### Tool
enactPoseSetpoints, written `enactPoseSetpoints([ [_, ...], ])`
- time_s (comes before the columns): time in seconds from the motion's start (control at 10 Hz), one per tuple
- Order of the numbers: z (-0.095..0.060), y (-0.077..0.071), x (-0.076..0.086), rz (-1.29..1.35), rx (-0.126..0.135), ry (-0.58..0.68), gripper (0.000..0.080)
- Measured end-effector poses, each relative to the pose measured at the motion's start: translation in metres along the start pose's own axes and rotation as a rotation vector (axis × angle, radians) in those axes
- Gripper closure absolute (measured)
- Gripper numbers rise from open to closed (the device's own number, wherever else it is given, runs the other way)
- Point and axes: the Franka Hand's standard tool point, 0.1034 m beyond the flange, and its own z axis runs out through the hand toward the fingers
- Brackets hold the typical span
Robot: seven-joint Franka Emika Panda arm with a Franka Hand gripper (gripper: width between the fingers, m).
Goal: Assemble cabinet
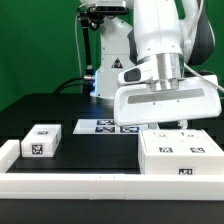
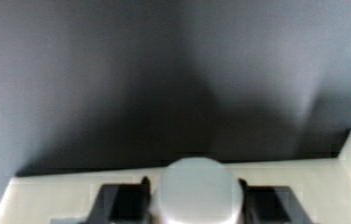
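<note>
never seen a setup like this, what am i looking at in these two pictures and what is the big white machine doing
The big white machine is a robot arm that puts furniture together from loose parts. One picture is from a camera standing off the arm and seeing the whole scene; the other is from a camera on the arm's wrist, looking down past its tool.

On the black table lie white cabinet parts with black-and-white square tags: a small block at the exterior view's left and a larger white unit at its right. The flat sheet with tags behind them is the marker board, which is not furniture.

The arm reaches down to the far end of the larger unit. The tool is shut on that unit and holding it.
</note>
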Motion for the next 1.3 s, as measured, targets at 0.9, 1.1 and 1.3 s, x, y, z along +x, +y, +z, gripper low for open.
enactPoseSetpoints([
  [0.9,-0.063,-0.008,0.02,0.051,0.017,-0.209,0.0577],
  [1.1,-0.076,-0.011,0.042,0.097,0.024,-0.266,0.0577],
  [1.3,-0.077,-0.006,0.066,0.1,0.034,-0.283,0.0577],
])
